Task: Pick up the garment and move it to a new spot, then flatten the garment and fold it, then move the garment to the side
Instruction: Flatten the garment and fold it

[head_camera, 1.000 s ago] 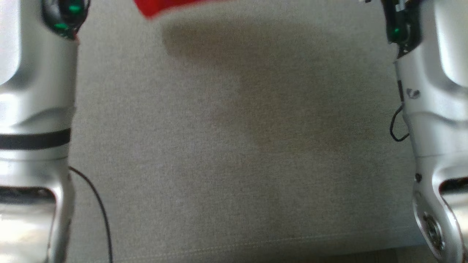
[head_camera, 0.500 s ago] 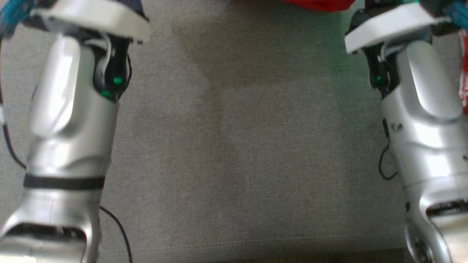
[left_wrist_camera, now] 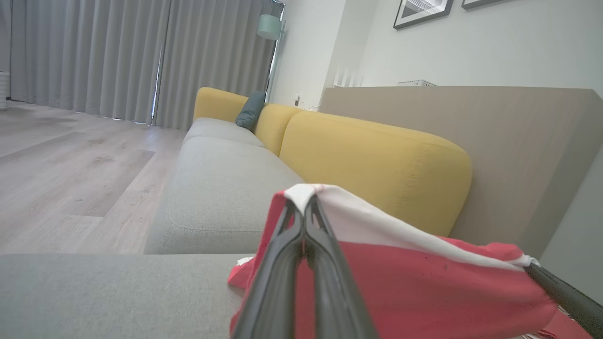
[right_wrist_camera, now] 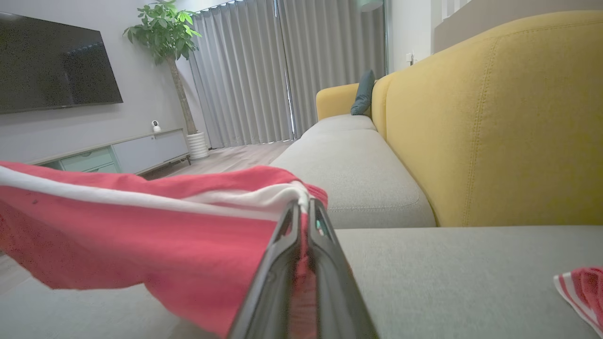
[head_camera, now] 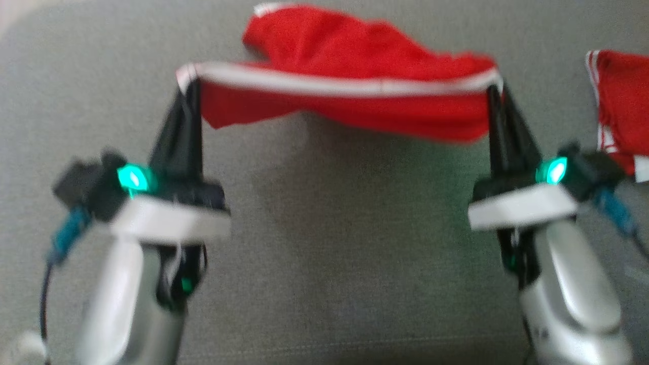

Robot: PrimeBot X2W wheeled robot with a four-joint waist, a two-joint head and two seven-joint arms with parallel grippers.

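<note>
Head view: our garment (head_camera: 350, 101), red with a white band along one edge, hangs stretched above the grey seat cushion (head_camera: 329, 243). Its far part billows back over the cushion, and we cannot tell whether that part touches it. Our left gripper (head_camera: 188, 88) is clamped on one end of the white band and our right gripper (head_camera: 494, 94) is clamped on the other end. Both are raised off the cushion with the cloth taut between them.

We judge the pick-up done and ourselves in the carry to a new spot. Laying the cloth down, flattening it, folding it and moving it aside all remain.

A second red-and-white cloth (head_camera: 618, 106) lies on the cushion toward its right side, apart from ours. The yellow backrest (left_wrist_camera: 377, 160) rises behind the cushion.
</note>
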